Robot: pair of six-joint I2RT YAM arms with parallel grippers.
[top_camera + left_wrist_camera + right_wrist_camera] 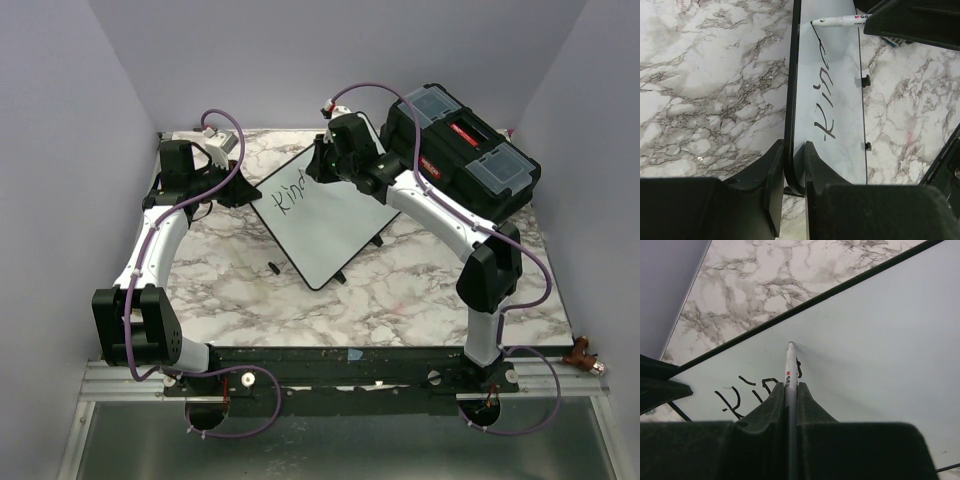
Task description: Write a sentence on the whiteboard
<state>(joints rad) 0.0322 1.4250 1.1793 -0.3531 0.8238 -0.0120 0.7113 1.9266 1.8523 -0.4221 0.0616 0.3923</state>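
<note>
The whiteboard (335, 225) lies tilted on the marble table, with black lettering (292, 188) reading about "Kind" near its upper left. My left gripper (243, 190) is shut on the board's black frame (789, 125) at its left corner. My right gripper (322, 160) is shut on a white marker (789, 371) whose tip touches the board just past the last letter. The marker also shows in the left wrist view (840, 21), and the lettering (821, 95) runs up the board there. In the right wrist view the letters (747, 392) sit left of the marker.
A black plastic toolbox (462, 152) with a red label stands at the back right, close to the board's far corner. A small black marker cap (273, 267) lies on the table left of the board's near edge. Grey walls enclose the table.
</note>
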